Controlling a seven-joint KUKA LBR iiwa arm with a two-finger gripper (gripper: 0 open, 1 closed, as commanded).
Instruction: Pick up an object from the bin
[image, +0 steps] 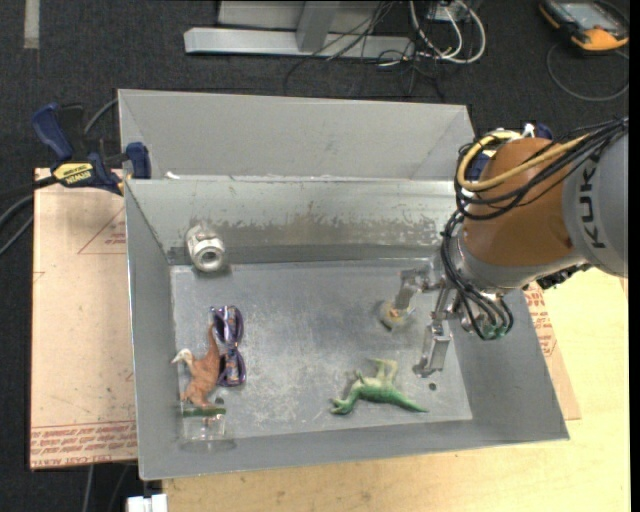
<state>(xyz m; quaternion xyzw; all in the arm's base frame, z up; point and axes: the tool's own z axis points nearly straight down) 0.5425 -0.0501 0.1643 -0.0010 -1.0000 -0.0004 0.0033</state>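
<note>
My gripper (412, 340) hangs low over the right part of the bin floor, fingers open with bare floor between them. A green toy dinosaur (378, 392) lies on its side just below and left of the nearer fingertip, apart from it. A small pale bit (389, 317) sits at the tip of the farther finger; I cannot tell whether it is a loose thing or part of the finger.
At the left of the bin lie purple sunglasses (228, 345), an orange toy animal (204, 375) and a clear plastic piece (205, 425). A silver can (206, 248) rests at the back left against the wall. The arm's orange cover and cables hang over the right rim.
</note>
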